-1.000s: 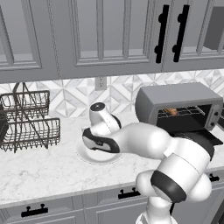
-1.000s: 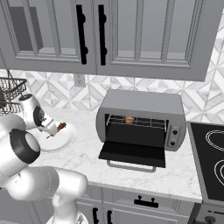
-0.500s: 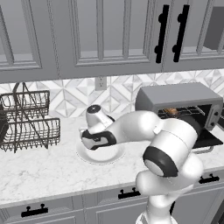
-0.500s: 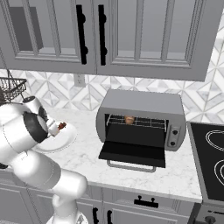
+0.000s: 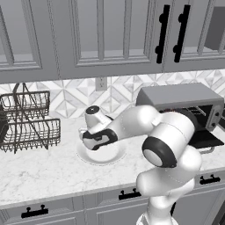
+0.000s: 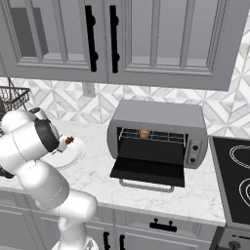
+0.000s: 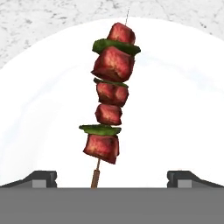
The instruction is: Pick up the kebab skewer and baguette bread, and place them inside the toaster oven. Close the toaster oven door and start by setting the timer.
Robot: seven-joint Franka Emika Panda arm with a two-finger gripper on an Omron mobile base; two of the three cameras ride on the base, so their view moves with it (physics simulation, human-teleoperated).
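Observation:
The kebab skewer (image 7: 111, 94), red meat chunks with green pieces on a thin stick, lies on a white plate (image 7: 175, 109). My gripper (image 7: 112, 177) hangs open just above it, with the stick's lower end between the two fingertips and nothing gripped. In the right base view one end of the skewer (image 6: 67, 142) pokes out past my arm over the plate (image 6: 73, 154). The baguette bread (image 6: 144, 133) sits on the wire rack inside the toaster oven (image 6: 161, 114). The toaster oven door (image 6: 149, 168) lies folded down flat and open.
A wire dish rack (image 5: 26, 123) stands on the counter left of the plate (image 5: 101, 157). A black stovetop (image 6: 234, 171) lies right of the oven. Upper cabinets hang overhead. Bare marble counter runs in front of the plate.
The hand has sunk a little closer to the plate and the elbow has swung. The jaws stayed open; skewer and baguette have not moved.

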